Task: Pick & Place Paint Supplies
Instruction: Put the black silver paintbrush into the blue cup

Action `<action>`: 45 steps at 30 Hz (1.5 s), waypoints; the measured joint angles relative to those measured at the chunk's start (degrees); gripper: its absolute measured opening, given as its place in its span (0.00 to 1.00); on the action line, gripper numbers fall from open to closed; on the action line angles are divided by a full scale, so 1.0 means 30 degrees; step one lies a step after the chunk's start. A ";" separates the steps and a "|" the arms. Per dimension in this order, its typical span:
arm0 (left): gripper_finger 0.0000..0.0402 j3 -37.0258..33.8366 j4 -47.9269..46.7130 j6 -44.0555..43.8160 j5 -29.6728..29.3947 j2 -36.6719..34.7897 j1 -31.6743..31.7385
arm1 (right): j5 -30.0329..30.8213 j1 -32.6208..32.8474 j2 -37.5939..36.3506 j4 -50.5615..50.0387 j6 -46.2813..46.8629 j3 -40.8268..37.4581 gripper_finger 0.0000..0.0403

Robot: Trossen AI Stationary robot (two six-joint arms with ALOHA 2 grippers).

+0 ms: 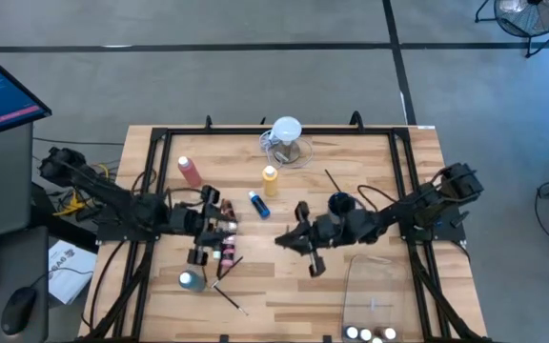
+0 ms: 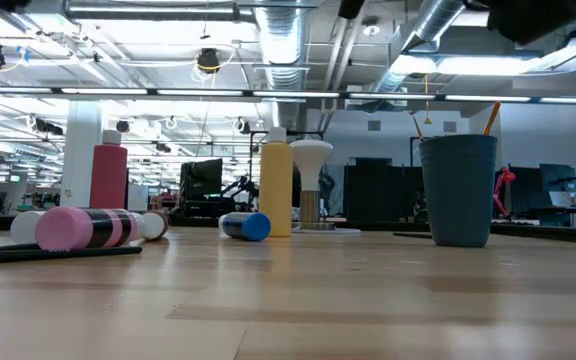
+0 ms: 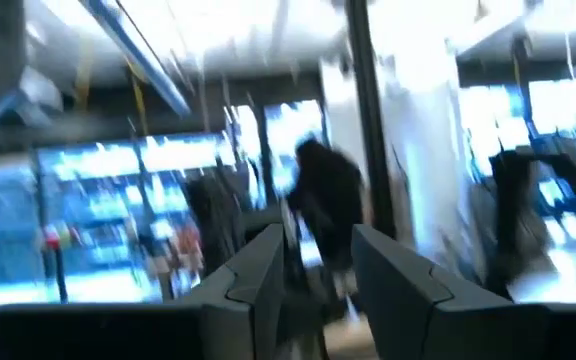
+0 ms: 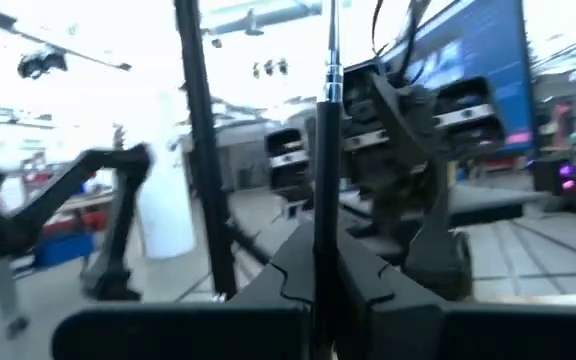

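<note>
Paintbrush: thin dark paintbrush [image 4: 320, 150] is sitting upright in the right gripper [image 4: 320, 240], near the dark blue-grey plastic cup [image 1: 339, 203], on its left-arm side.
Right grip: fingers are clamping fully on the handle, which is running up past the fingertips.
Handling: likely light, stiff and narrow, so it is liable to pivot or slip in the grip. A hold around mid-handle, away from the bristles, looks best.
Left gripper [image 3: 318, 265]: working well apart from the cup, over the small bottles with white caps [image 1: 222, 231]. Fingers are standing part-way apart with nothing visible between them.
Bottles: yellow squeeze bottle [image 1: 270, 178] is standing between the cup and the pink-red squeeze bottle [image 1: 190, 170]. Probably smooth, slightly squashy plastic, so grip mid-body.
</note>
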 joint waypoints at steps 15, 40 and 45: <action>0.52 0.1975 0.0092 -0.3495 0.0188 0.4598 0.2889 | -0.0353 -0.0875 0.0125 -0.4317 0.0789 0.0713 0.00; 0.53 0.3685 0.0468 -0.4425 0.1996 0.7697 0.3702 | -0.0135 -0.1621 0.0079 -0.5838 0.0798 0.0713 0.00; 0.50 0.3625 0.0198 -0.4387 0.2011 0.7396 0.3692 | -0.0128 -0.1566 0.0079 -0.6006 0.0695 0.0713 0.00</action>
